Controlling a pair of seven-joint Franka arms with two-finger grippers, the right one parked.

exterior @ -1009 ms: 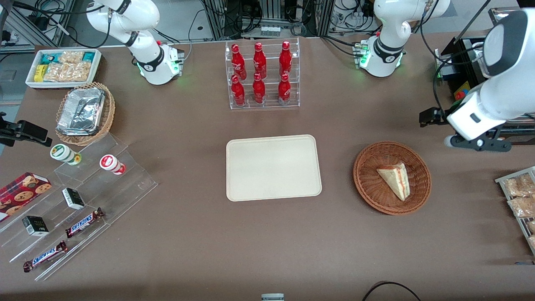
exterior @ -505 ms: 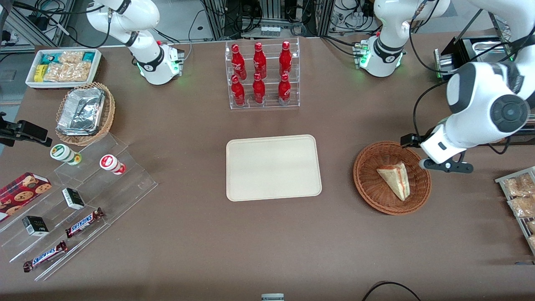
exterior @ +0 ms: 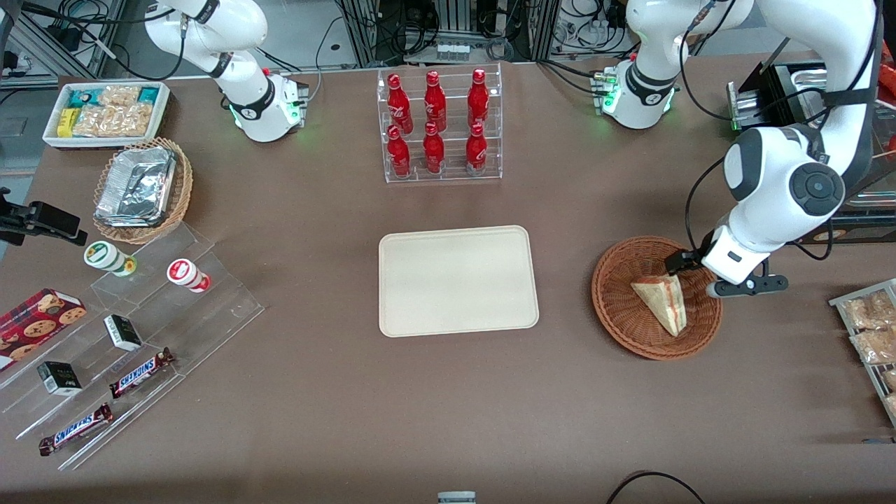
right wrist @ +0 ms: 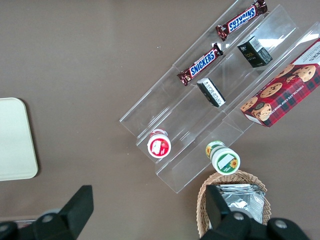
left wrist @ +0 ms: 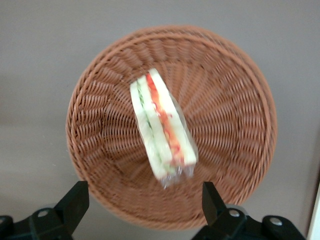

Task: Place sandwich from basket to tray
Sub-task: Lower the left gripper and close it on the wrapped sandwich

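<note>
— Brown counter (exterior: 336, 392) all the way across, cables and racks at the back edge. Where's the left arm's gripper (left wrist: 145, 210)?

— Hanging over the basket (exterior: 616, 308), at the rim that faces the working arm's end of the counter. In the wrist view the jaws stand spread wide, one black finger (left wrist: 75, 200) on each flank of the basket, touching nothing.

— And the sandwich (exterior: 661, 302)?

— Lying inside the basket, between the spread jaws but below them, not gripped. It is a clear-wrapped wedge, pale bread with red and green layers along the edge. Its long axis runs nearly perpendicular to the line between the two fingers.

— What about the tray (exterior: 458, 281)?

— Flat on the counter, well apart from the jaws, toward the parked arm's end from the basket. Cream, rounded corners, nothing on it.

— Anything else near the jaws?

— A rack of snack packets (exterior: 868, 329) sits at the counter's edge on the working arm's end. Farther from the front camera than the tray stands a clear rack of red bottles (exterior: 437, 122). Candy bars (exterior: 140, 372) lie on acrylic steps far toward the parked arm's end.
</note>
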